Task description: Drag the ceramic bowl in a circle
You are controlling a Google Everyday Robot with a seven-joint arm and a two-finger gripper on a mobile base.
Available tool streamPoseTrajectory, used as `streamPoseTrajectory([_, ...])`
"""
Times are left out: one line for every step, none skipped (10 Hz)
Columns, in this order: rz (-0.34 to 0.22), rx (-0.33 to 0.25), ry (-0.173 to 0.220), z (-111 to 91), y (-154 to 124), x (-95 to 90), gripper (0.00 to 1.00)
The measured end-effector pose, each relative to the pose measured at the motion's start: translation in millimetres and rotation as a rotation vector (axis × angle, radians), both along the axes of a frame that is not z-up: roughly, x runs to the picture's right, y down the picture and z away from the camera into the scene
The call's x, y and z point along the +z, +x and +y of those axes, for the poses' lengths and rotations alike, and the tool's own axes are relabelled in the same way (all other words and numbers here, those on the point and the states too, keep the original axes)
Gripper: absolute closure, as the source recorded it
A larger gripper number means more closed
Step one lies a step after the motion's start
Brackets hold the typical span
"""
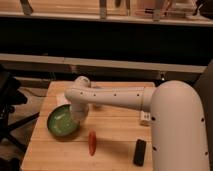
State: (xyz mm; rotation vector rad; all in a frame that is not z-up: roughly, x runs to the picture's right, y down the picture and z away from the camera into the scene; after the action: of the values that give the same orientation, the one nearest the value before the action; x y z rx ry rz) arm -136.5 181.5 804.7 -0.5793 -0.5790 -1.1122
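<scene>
The ceramic bowl [61, 122] is a wide, shallow, glossy green bowl at the left of the wooden table [115, 145]. My white arm reaches in from the right across the table and bends down at the wrist. My gripper [78, 117] comes down on the bowl's right rim and is shut on it. The gripper's tip covers part of that rim.
A red oblong thing [92, 142] lies just right of the bowl toward the front. A black block [140, 152] rests near the front right, and a small white box [145, 118] lies beside my arm. A dark chair [10, 100] stands off the table's left edge.
</scene>
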Motion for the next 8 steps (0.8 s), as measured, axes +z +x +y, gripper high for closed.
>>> streamPoseTrajectory([-0.006, 0.006, 0.004, -1, -1, -1.3, 1.0])
streamPoseTrajectory([-0.007, 0.012, 0.004, -1, 1, -1.9, 1.0])
streamPoseTrajectory([-0.007, 0.015, 0.005, -2, 2, -2.6, 1.0])
streamPoseTrajectory([-0.012, 0.015, 0.007, -1, -4, -3.9, 1.0])
streamPoseTrajectory([-0.016, 0.015, 0.007, 1, -11, -5.8, 1.0])
streamPoseTrajectory([-0.021, 0.017, 0.008, 2, -15, -7.2, 1.0])
streamPoseTrajectory([-0.024, 0.018, 0.008, 4, -14, -8.6, 1.0])
streamPoseTrajectory([-0.026, 0.022, 0.008, 4, -13, -10.1, 1.0])
